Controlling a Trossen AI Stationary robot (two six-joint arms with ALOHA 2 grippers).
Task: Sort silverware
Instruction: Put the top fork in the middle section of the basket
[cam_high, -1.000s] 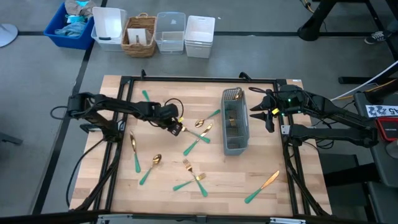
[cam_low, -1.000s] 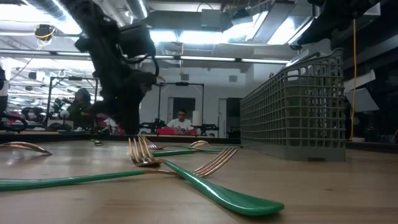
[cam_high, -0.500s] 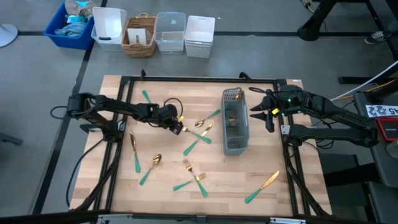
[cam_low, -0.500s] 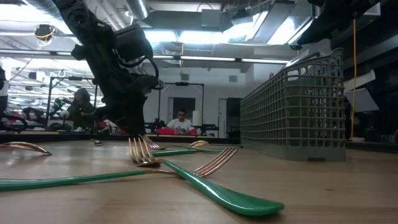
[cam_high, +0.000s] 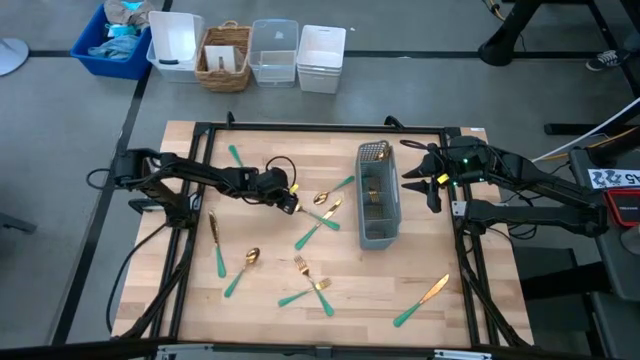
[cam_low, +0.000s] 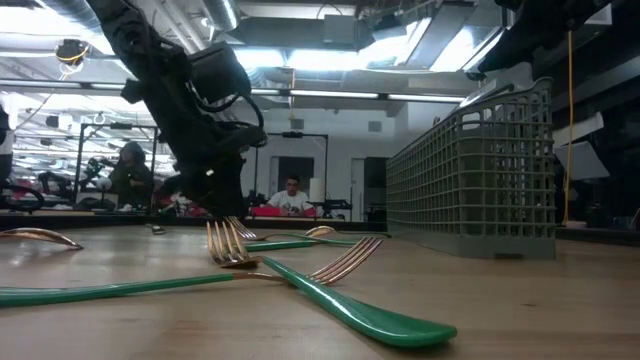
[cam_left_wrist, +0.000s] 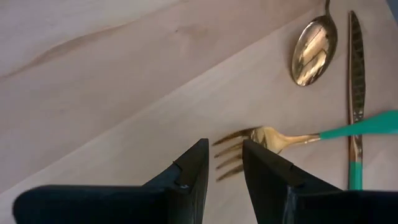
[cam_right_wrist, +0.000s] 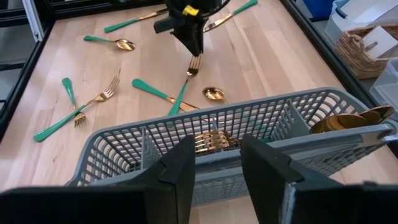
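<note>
The silverware, with gold heads and teal handles, lies scattered over the wooden table (cam_high: 300, 320). A fork (cam_high: 318, 214) lies left of the grey mesh caddy (cam_high: 378, 205), beside a spoon (cam_high: 322, 197). My left gripper (cam_high: 291, 202) points steeply down at that fork's tines (cam_left_wrist: 231, 155), low over the table. It is open by a narrow gap, with one finger on either side of the tine tips (cam_left_wrist: 225, 165). My right gripper (cam_high: 432, 190) hangs open high to the right of the caddy. The caddy holds some gold pieces (cam_right_wrist: 211, 142).
Two crossed forks (cam_high: 312, 285), a spoon (cam_high: 245, 264) and a knife (cam_high: 214, 240) lie toward the near left. Another knife (cam_high: 424, 298) lies near right. Bins and a basket (cam_high: 225, 55) stand beyond the far edge. A black frame (cam_high: 320, 128) rims the table.
My left gripper has tipped less steeply downward, and its fingertips have come closer to the fork's tines. Its finger gap is unchanged. No piece of silverware has moved.
</note>
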